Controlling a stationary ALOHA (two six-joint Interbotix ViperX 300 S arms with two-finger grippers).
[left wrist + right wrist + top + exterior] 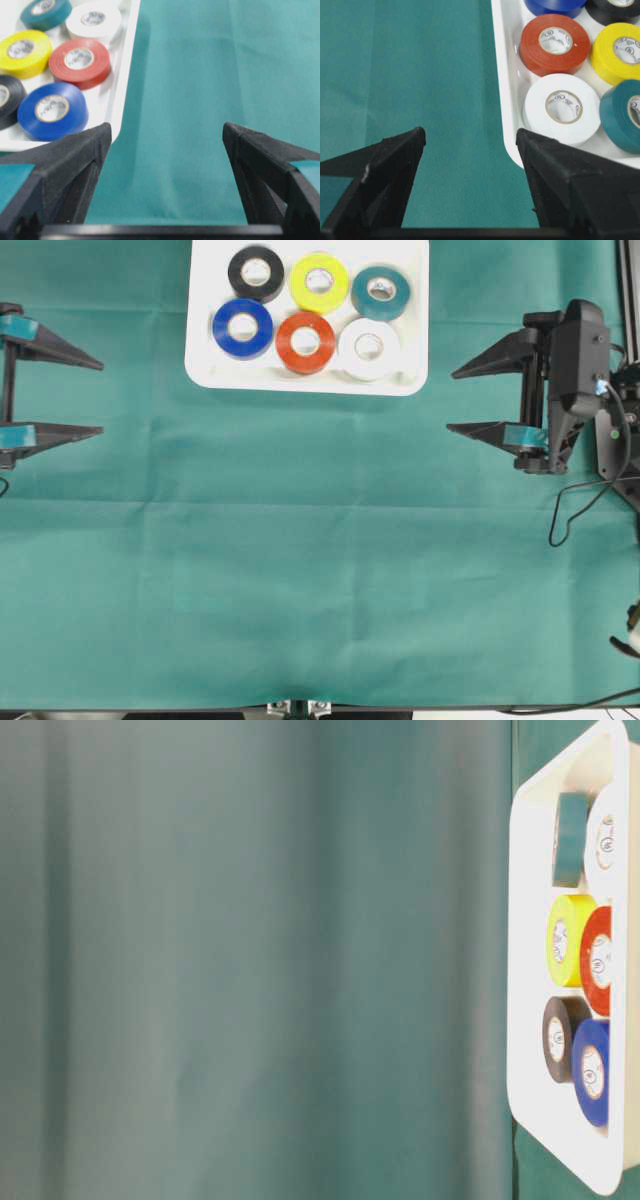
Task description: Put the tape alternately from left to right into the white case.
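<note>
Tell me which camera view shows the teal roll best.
The overhead exterior view: the teal roll lies flat and whole at the white case's back right. The table-level view shows it mostly edge-on; the left wrist view crops it at the top edge, and the right wrist view crops it at the right edge.

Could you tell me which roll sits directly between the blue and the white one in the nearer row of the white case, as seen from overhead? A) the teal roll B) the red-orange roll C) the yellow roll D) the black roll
B: the red-orange roll lies between the blue roll and the white roll in the white case.
</note>
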